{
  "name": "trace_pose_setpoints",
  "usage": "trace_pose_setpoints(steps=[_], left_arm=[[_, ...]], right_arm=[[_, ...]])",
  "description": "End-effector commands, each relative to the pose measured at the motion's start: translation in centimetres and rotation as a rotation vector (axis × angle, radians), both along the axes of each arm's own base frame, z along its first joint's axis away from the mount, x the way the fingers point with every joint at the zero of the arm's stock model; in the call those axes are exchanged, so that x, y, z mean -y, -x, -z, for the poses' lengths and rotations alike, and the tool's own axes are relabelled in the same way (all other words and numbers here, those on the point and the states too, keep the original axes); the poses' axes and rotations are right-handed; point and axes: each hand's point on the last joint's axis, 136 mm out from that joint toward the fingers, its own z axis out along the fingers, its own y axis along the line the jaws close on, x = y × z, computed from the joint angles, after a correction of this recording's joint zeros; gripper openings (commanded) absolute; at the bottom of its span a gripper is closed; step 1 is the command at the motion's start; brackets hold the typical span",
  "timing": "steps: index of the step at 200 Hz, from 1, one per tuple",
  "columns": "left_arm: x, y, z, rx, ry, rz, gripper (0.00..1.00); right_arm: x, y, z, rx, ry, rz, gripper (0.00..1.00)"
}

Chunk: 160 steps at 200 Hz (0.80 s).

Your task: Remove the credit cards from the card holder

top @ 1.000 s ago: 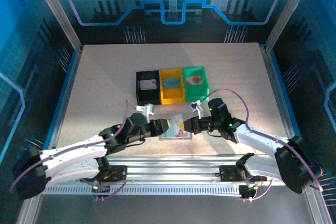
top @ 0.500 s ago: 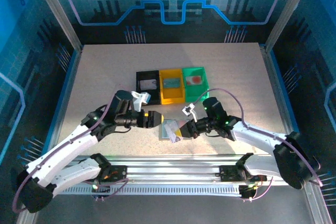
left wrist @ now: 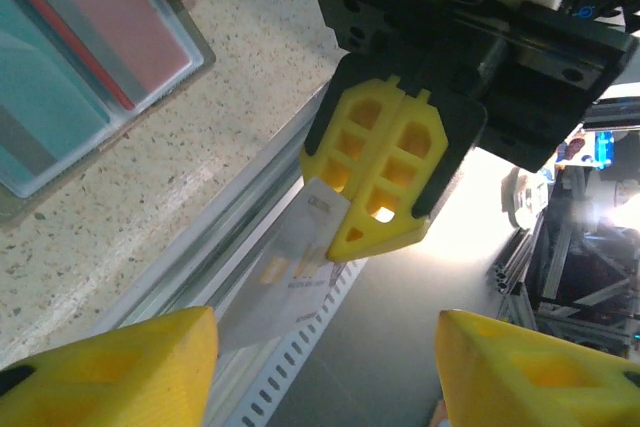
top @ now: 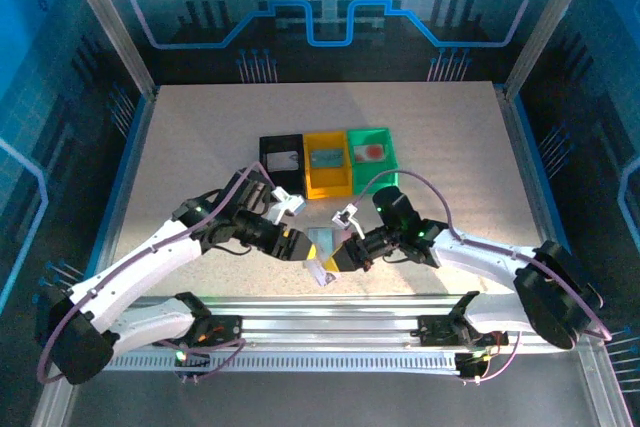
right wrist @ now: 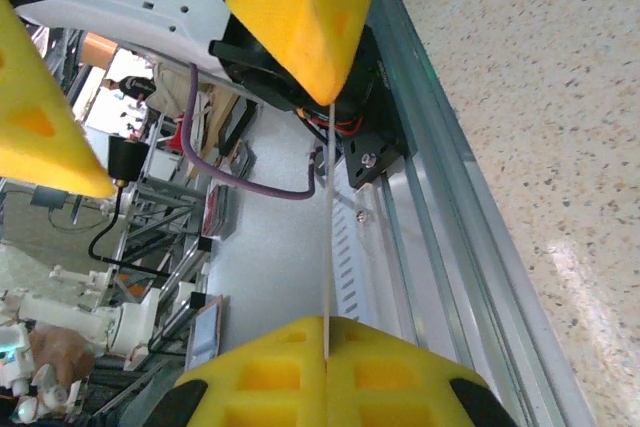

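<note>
My right gripper (right wrist: 326,347) is shut on a pale credit card (right wrist: 326,237), seen edge-on and pointing away from the fingers. From the left wrist, the same card (left wrist: 285,282) hangs from the right gripper (left wrist: 375,237) over the table's front rail. My left gripper (left wrist: 325,377) is open, its yellow fingers (left wrist: 110,372) wide apart on either side of the card's free end. The card holder (left wrist: 70,67) lies open on the table with a red and a teal card in its pockets. From above, both grippers meet just in front of the card holder (top: 322,239).
Behind the holder stand a black bin (top: 264,165), a yellow bin (top: 327,186) and a green bin (top: 389,157), each with a card inside. The aluminium front rail (top: 330,305) runs right below the grippers. Cage posts stand on both sides.
The right gripper has drawn a card from the holder and moved left toward the front edge. The left arm lifted off the holder, swung back, then came forward around the card.
</note>
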Motion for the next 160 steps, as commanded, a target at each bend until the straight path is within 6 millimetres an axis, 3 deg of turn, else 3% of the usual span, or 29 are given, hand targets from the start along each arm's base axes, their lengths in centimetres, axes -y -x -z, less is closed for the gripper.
trace_pose_setpoints(steps=[1,55,77,112,160], left_arm=[[0.3,1.1,-0.6,-0.031,0.042,0.064,0.56],[0.0,1.1,-0.1,-0.021,0.022,0.064,0.49],[-0.8,0.2,0.2,0.044,-0.046,0.029,0.57],[-2.2,-1.2,0.1,0.158,-0.119,-0.037,0.58],[-0.8,0.1,-0.1,0.08,-0.023,0.026,0.55]], right_arm=[[-0.6,0.3,-1.2,0.036,-0.041,-0.046,0.0],[-0.7,1.0,-1.8,0.04,-0.061,-0.077,0.0],[-0.6,1.1,-1.7,0.04,-0.061,-0.081,0.0],[-0.7,1.4,-1.4,0.036,-0.052,-0.089,0.0],[-0.9,1.6,-1.5,0.035,-0.055,-0.105,0.0]])
